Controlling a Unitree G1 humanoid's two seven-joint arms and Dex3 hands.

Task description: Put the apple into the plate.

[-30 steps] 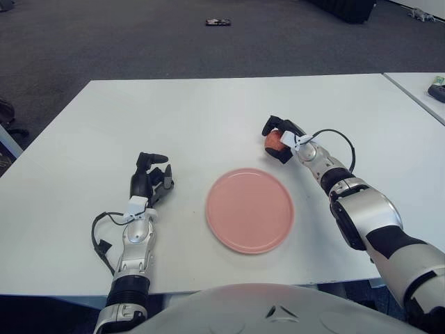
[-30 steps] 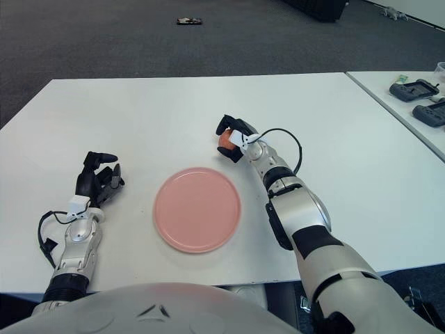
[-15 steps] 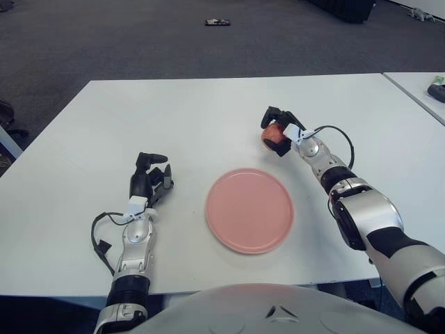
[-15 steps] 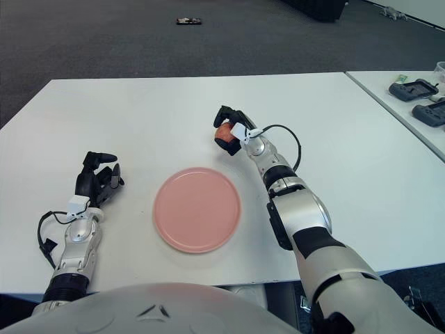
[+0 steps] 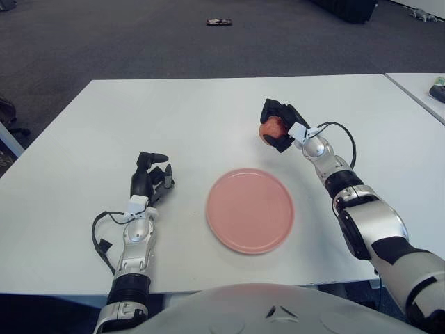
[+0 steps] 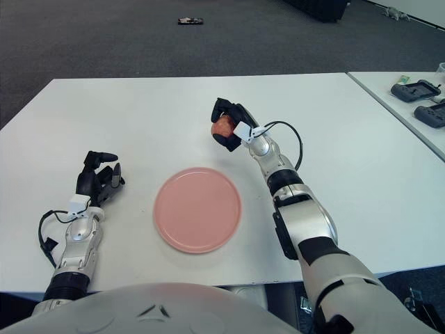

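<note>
A reddish apple (image 5: 270,129) is held in my right hand (image 5: 278,126), whose black fingers are curled around it, lifted above the white table (image 5: 208,111). The apple hangs beyond the far right rim of the pink plate (image 5: 249,209), which lies flat and bare near the table's front edge. My left hand (image 5: 149,178) shows to the left of the plate, fingers loosely curled, holding nothing.
A second white table (image 6: 410,111) at the right carries dark devices (image 6: 414,89). A small dark object (image 5: 219,22) lies on the grey carpet far behind. The front edge of the table runs just below the plate.
My right hand has raised the apple off the table and carried it slightly up and back. The left hand and the plate have not moved.
</note>
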